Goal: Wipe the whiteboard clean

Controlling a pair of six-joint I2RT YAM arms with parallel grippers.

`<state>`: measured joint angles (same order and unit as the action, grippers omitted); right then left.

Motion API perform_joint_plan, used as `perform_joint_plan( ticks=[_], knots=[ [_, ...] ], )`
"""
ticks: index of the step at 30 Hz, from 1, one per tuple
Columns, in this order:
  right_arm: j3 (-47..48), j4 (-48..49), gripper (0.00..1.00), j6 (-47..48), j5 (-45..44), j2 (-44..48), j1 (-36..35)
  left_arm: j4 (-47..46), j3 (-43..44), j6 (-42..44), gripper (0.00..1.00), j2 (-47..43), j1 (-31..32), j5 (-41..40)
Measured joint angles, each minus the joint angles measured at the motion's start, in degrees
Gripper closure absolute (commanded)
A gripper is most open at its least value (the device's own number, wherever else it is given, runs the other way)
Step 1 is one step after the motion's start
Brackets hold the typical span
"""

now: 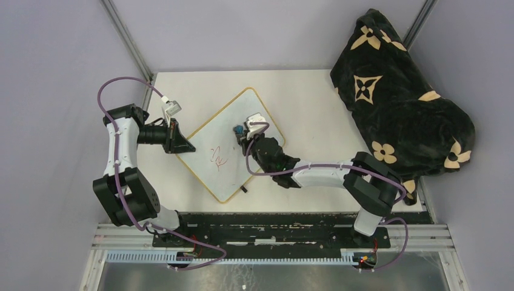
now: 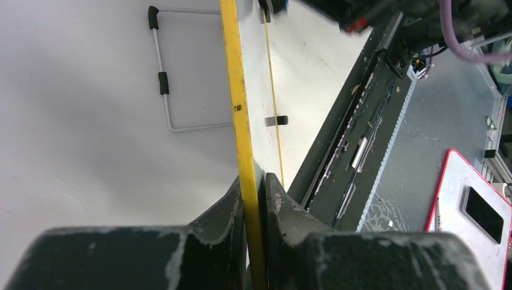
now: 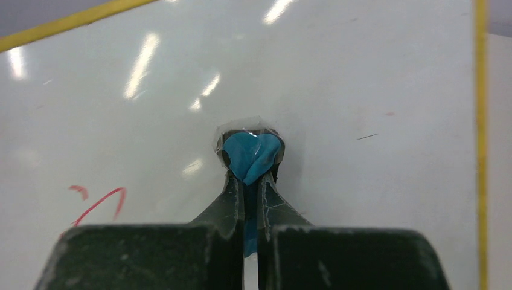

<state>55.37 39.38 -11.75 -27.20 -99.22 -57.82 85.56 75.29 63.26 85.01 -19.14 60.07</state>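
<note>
The whiteboard [image 1: 213,134] is held up cornerwise above the middle of the table [image 1: 309,97], between the two arms. The left claw [image 2: 253,184] is clamped on its yellow frame at the left corner. The right claw [image 3: 249,181] is closed tight on a blue wad [image 3: 251,154], over the white surface near the board's right side. A red scribble [image 1: 218,157] sits nearer the board's middle.

Saw glossy, smooth whiteboard [image 3: 374,90] face throwing glare. Noted matt, scuffed black plastic on right end effector [image 3: 251,179], crinkly clear film [image 3: 232,130] over blue wad [image 3: 250,154]. Found plush cloth blanket [image 1: 397,109], matt white worktop [image 1: 303,91].
</note>
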Motion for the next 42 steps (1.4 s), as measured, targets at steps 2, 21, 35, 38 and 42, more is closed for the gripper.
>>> perform_joint_plan(
  ticks=[2,21,35,38,42],
  knots=[
    [-0.1,-0.4,0.99,0.0,0.1,0.0,-3.1,0.0,0.0,0.0,0.97,0.0,0.0,0.0],
    [-6.0,3.4,0.99,-2.1,-1.3,0.7,-4.4,-0.4,0.0,0.0,0.97,0.0,0.7,0.0],
    [-10.0,3.0,0.99,-3.2,-3.6,2.7,1.6,-0.2,0.0,0.0,0.97,0.0,0.8,0.0],
    [-8.1,2.1,0.99,-2.5,-6.5,1.2,-0.6,0.1,0.0,0.0,0.97,0.0,0.6,0.0],
    [-5.5,2.0,0.99,-1.9,-8.7,-0.4,-5.1,0.2,0.0,0.0,0.97,0.0,0.5,0.0]
  ],
)
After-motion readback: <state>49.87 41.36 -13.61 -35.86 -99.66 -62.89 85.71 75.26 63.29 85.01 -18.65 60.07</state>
